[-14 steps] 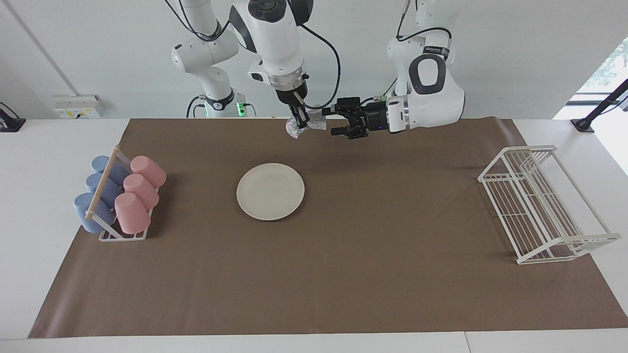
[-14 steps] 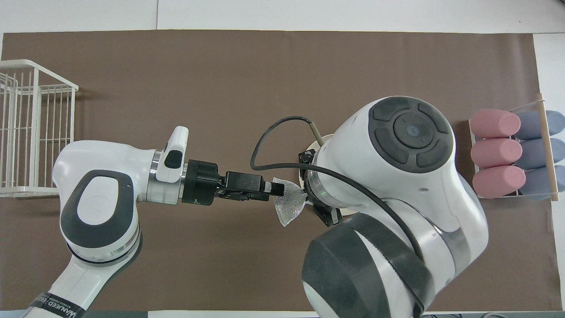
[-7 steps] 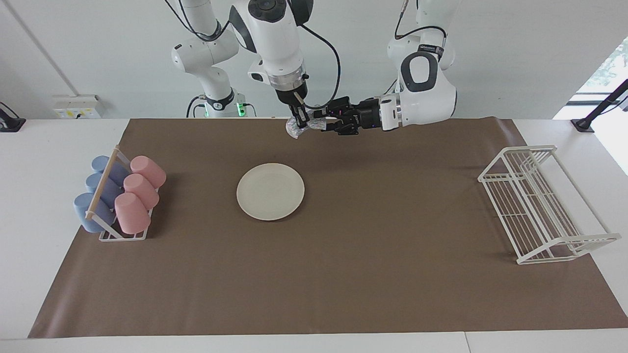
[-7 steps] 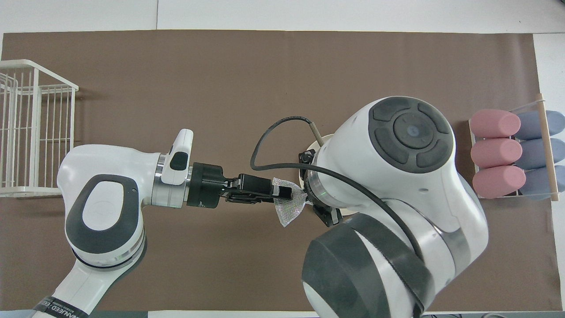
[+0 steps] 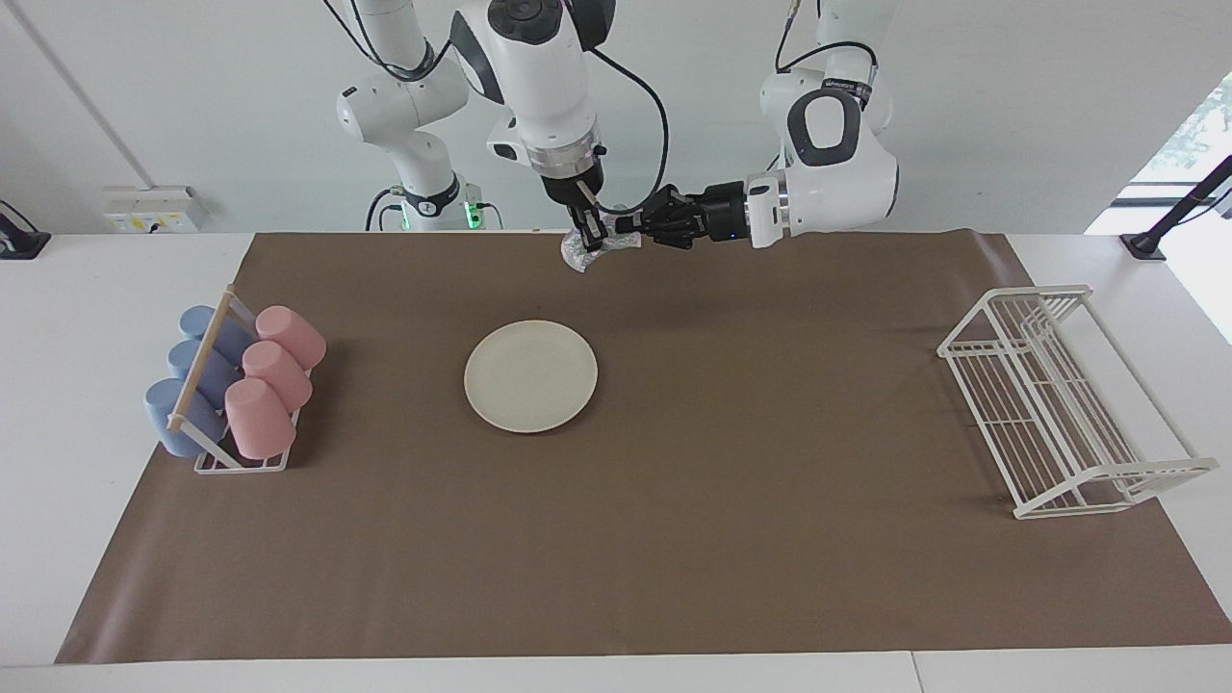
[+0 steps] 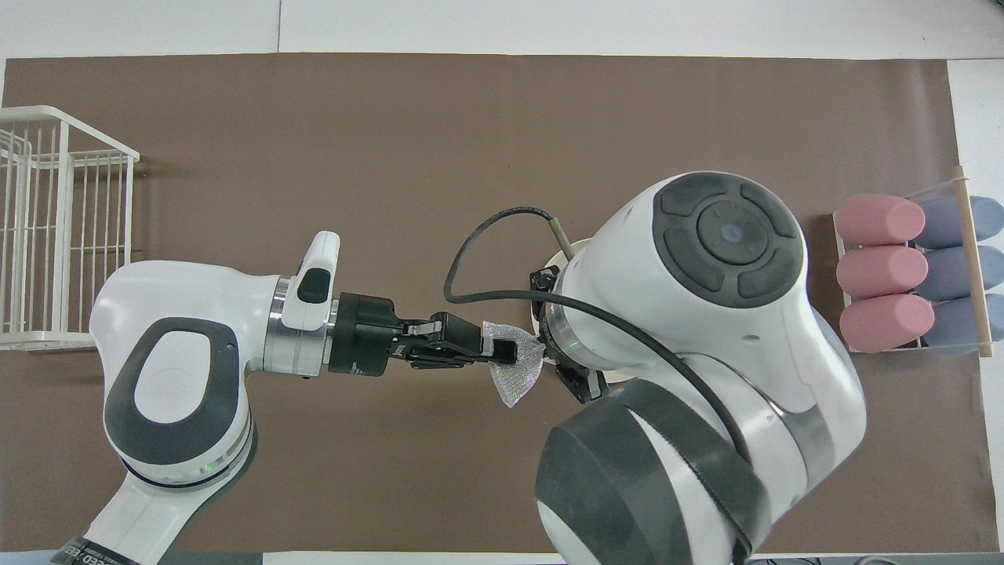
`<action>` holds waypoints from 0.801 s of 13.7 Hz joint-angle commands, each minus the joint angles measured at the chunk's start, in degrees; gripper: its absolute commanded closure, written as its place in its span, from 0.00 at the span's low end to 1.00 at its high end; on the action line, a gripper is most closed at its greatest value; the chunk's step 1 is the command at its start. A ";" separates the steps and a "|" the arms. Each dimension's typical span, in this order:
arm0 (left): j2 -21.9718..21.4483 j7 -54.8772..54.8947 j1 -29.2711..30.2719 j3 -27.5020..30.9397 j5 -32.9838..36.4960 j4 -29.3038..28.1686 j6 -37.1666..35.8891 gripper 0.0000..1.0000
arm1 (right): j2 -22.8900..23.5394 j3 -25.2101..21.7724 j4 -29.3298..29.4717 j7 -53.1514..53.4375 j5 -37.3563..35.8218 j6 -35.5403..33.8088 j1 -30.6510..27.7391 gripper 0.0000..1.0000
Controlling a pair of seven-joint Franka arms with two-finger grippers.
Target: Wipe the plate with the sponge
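Mid hand-over: sponge (image 5: 599, 246) up in the air, over the desk (image 5: 674, 539) edge nearer the robots than the plate (image 5: 530, 375). Right gripper (image 5: 589, 234) jaws and left gripper (image 5: 628, 225) jaws both clamped on it. Next, probably: one set lets go.

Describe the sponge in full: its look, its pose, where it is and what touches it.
The sponge is a small silvery-grey wad with a shiny, speckled, wrinkled surface that looks like mesh or foil. It is held up in the air over the brown mat at the robots' edge of the table, nearer to the robots than the plate and clear of it. Both grippers are shut on it: the right gripper pinches it from above, and the left gripper clamps its end from the side. Its free corner hangs down.
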 commanded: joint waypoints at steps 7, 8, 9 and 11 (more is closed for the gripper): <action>-1.90 -0.95 -1.26 0.82 -0.89 -1.80 1.22 1.00 | -3.38 0.06 -3.09 -11.69 -0.24 -0.45 -0.80 0.00; -1.81 -1.13 -1.26 0.82 -0.81 -1.80 1.56 1.00 | -4.35 -0.03 -4.32 -17.22 -0.33 -1.06 -1.41 0.00; -1.81 -1.56 -1.26 0.82 -0.37 -1.89 2.96 1.00 | -4.71 -0.12 -4.51 -22.06 -0.33 -1.85 -3.07 0.00; -1.99 -1.83 -1.34 0.74 1.55 -2.94 5.34 1.00 | -5.32 -0.12 -4.51 -33.21 -0.41 -3.61 -6.50 0.00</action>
